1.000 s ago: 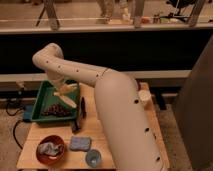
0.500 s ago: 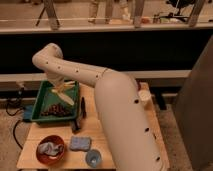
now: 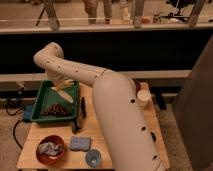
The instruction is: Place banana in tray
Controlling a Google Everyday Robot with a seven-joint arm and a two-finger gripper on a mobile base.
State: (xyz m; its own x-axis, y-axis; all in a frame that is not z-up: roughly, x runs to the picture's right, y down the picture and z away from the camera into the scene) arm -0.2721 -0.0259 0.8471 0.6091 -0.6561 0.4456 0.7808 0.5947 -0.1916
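Observation:
The green tray stands at the back left of the wooden table. The banana, pale cream-yellow, hangs slanted from my gripper above the tray's far right part, above a dark reddish-brown pile. My gripper hangs down from the bent white arm, just over the banana's upper end, inside the tray's outline. It holds the banana by that end. The arm's large white body covers the table's middle and right.
A round red bowl holding a grey cloth sits at the front left. Beside it lie a blue sponge and a small blue cup. A black stick-like object lies right of the tray. A white cup stands at the right edge.
The gripper and the pale banana have shifted slightly left over the tray's far part. Everything else stays still.

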